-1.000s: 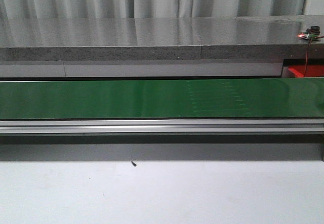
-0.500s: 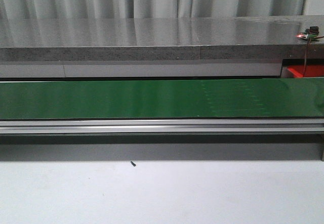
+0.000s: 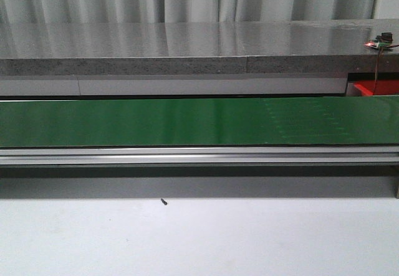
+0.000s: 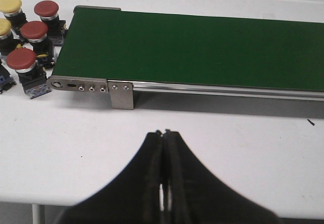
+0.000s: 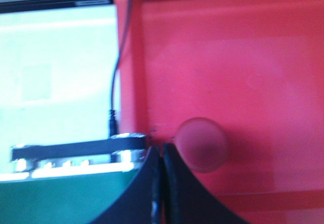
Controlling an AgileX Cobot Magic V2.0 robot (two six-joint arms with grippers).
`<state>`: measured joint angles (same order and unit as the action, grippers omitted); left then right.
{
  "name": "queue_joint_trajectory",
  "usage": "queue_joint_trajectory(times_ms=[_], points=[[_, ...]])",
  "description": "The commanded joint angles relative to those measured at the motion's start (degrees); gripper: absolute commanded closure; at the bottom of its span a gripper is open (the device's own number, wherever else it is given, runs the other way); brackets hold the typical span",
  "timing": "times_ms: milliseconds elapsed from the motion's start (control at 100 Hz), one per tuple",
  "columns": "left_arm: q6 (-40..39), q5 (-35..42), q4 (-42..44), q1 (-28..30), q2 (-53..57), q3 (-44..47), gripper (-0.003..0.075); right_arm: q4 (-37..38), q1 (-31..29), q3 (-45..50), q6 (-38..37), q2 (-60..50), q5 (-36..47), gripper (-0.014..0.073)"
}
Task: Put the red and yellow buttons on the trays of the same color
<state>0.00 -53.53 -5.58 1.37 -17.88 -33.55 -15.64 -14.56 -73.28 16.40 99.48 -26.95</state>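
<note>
Over the red tray (image 5: 243, 57) — holding one red button (image 5: 201, 144) — both claws (image 5: 161, 155) (image 4: 164, 138) pressed together, empty.

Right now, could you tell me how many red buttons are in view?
4: three red buttons stand beside the green belt's end, one lies in the red tray. More may be out of frame.

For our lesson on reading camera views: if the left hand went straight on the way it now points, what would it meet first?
The left hand, shut, points across bare white table. Past that, it would probably meet the metal side rail of the green belt first, though its height above the table is unclear.
</note>
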Motion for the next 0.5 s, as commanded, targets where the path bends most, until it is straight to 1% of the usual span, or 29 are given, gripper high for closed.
queue_joint_trajectory(times_ms=[0,280,490], points=[[0.0,3.6,-0.8,-0.5,-0.6,-1.3,0.074,-0.6,1.4,1.0,1.0,-6.1,3.8,0.0708],[0.0,3.6,-0.8,-0.5,-0.6,-1.3,0.074,-0.3,7.5,8.5,1.0,-17.2,3.9,0.0712],[0.0,3.6,-0.8,-0.5,-0.6,-1.3,0.074,-0.2,8.6,16.5,1.0,-26.0,6.4,0.0712]])
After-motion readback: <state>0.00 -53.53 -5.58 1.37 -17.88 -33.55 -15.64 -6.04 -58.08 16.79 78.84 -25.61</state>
